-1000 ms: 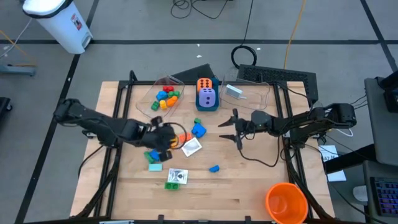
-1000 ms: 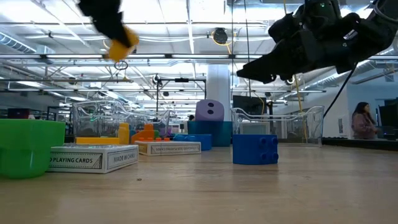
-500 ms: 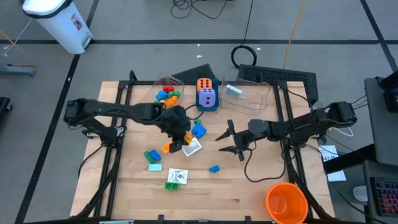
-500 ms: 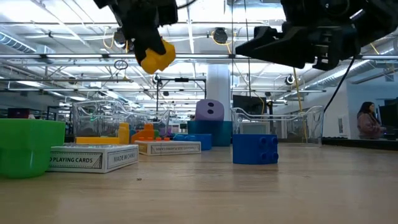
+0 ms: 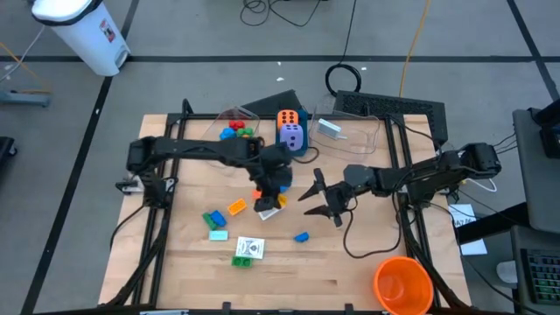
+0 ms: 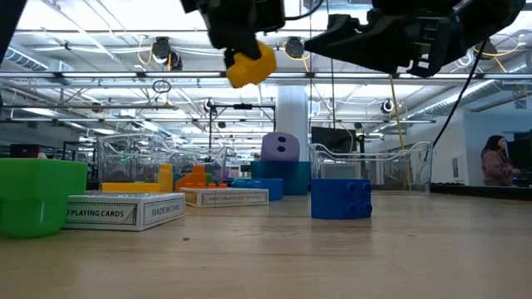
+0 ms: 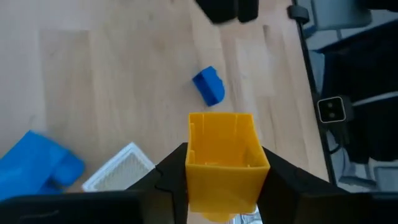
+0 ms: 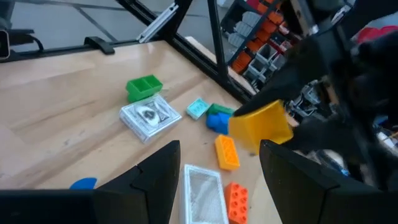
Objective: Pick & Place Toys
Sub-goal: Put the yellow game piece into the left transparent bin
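A yellow brick [image 7: 226, 158] is held clamped between the dark fingers of the left gripper [image 5: 273, 181], lifted clear of the table [image 5: 367, 262] near its middle, as is seen in the low view, where the brick hangs high above the wood. The right gripper [image 5: 320, 198] is found just beside it, toward the right edge, with its jaws spread apart and nothing between them.

The nearest risk is judged to be a brush between the two arms: in the right wrist view the held brick is seen close in front of the open right fingers [image 8: 159, 171], so a sideways move by either arm could knock the brick askew or out of the grip. The brick is gripped only on two side faces, and a slip could be caused by a quick swing.

Should it fall, loose toys lie below: a white card [image 5: 269, 205], an orange brick [image 5: 237, 207], a blue brick [image 5: 301, 236] and, nearer the front edge, a green brick [image 5: 213, 218] and a picture card [image 5: 248, 248]. These could be scattered, or the brick could bounce off the table.

The clear tubs [image 5: 229, 121] and the dice [image 5: 290, 129] stand at the far edge; a careless release there could miss a tub's rim
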Robot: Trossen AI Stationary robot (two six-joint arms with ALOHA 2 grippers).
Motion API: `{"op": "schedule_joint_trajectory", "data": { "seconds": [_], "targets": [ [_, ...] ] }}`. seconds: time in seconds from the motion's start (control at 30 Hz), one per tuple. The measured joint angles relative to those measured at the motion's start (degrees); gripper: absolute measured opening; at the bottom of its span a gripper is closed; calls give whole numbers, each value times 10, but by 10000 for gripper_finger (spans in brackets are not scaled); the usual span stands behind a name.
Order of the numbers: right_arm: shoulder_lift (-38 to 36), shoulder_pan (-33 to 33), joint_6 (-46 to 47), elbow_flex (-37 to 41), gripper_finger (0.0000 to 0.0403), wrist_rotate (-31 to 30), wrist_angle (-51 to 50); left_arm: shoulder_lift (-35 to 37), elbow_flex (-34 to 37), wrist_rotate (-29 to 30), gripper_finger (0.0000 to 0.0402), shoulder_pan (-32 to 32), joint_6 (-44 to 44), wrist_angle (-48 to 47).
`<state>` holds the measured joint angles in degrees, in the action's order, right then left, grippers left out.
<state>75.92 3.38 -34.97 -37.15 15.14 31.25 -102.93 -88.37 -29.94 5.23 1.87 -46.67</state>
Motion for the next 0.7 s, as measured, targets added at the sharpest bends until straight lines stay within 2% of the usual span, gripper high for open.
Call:
{"op": "schedule_joint_trajectory", "data": {
  "seconds": [0.17, 0.33, 0.47, 0.7],
  "targets": [
    [0, 0, 2, -1, 212, 0, 1, -56, -75, -20, 158, 0, 28, -41],
    [0, 0, 4, -1, 212, 0, -3, -99, -130, -34, 136, 0, 54, -62],
    [3, 0, 13, -1, 212, -1, -2, -112, -153, -42, 131, 0, 65, -64],
    [21, 1, 8, -1, 205, -33, 13, -113, -160, -26, 165, 4, 64, -60]
  ]
}}
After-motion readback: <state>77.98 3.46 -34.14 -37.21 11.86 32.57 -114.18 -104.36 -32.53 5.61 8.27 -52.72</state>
